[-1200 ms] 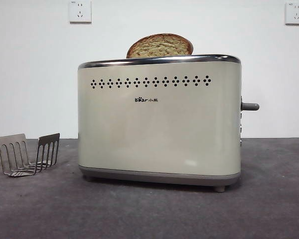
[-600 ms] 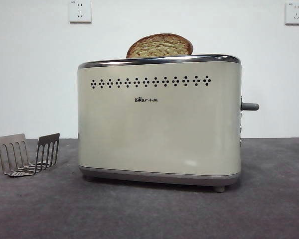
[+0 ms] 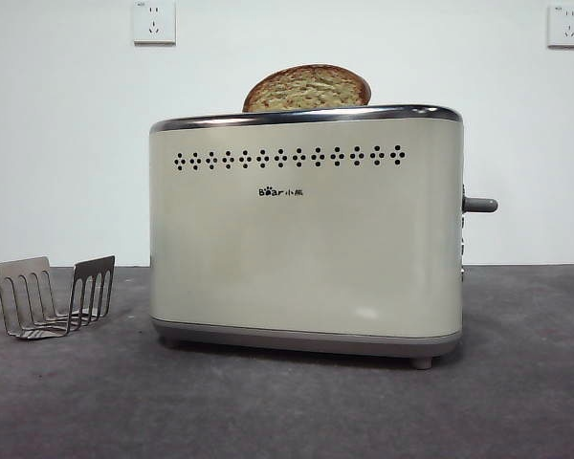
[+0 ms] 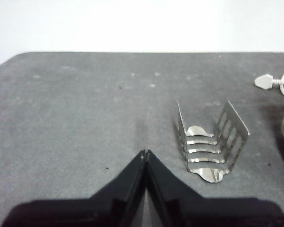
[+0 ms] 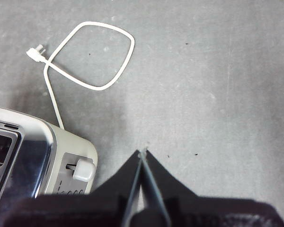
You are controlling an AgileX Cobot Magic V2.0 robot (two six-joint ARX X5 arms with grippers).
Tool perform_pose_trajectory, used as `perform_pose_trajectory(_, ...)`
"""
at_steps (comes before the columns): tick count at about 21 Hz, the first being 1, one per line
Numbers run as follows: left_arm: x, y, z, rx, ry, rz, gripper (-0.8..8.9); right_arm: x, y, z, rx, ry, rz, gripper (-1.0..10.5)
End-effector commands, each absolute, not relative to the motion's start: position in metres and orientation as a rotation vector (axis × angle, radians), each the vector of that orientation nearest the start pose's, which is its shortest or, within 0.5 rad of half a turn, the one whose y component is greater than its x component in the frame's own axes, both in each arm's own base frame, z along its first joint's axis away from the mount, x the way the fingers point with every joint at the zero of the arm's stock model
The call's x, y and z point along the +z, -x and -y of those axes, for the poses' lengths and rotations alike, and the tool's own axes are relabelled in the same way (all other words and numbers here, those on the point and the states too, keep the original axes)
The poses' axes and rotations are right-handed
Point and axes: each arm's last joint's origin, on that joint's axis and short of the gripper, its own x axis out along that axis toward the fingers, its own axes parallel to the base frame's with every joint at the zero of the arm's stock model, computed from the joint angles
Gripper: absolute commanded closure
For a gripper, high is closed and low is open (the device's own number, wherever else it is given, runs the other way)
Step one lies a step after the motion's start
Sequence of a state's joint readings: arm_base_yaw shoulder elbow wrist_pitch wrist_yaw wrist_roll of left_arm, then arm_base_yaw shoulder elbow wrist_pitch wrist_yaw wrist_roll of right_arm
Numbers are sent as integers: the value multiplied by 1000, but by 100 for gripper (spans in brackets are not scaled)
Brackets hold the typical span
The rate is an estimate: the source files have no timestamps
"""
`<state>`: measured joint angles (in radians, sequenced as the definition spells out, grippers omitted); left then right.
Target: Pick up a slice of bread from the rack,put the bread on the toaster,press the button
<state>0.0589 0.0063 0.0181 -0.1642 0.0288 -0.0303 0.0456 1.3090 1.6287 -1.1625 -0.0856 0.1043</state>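
The slice of bread (image 3: 307,88) stands in the toaster's top slot, its domed crust showing above the chrome rim. The cream toaster (image 3: 306,239) fills the middle of the front view. Its grey button (image 3: 480,204) sticks out of the right narrow side and shows as a pale knob (image 5: 83,170) in the right wrist view. The grey rack (image 3: 54,295) stands empty at the left on the table; the left wrist view shows the rack (image 4: 210,142) too. My left gripper (image 4: 145,153) is shut and empty beside the rack. Shut with nothing in it, my right gripper (image 5: 143,152) hovers near the toaster's button end.
The toaster's white power cord (image 5: 87,56) lies looped on the grey table behind the toaster, its plug (image 4: 264,81) loose. Two wall sockets (image 3: 153,21) sit on the white wall behind.
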Motion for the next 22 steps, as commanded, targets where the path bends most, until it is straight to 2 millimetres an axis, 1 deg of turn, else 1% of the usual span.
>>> perform_pose_trajectory(1,150,-96,-5,39,48,-159,817,421,-230,-13,80,-110,-844,947)
perform_pose_trajectory(12,147,-98,-5,40,50,-204,817,421,-230,-13,78,-109,-843,946)
perform_pose_trajectory(15,146,-98,-5,41,51,-214,817,422,-227,-11,33,-89,-831,946)
perform_pose_trajectory(16,145,-99,-5,40,51,-218,817,423,-223,-11,20,-83,-821,946)
perform_pose_trajectory(18,145,-99,-5,40,51,-219,817,416,-213,-10,30,-67,-748,946)
perform_pose_trajectory(19,145,-99,-5,40,51,-219,817,407,-207,-10,38,-62,-655,946)
perform_pose_trajectory(20,145,-99,-5,40,51,-220,817,397,-202,-10,41,-65,-566,946)
perform_pose_trajectory(22,145,-99,-5,41,51,-220,817,367,-186,-9,48,-70,-363,946)
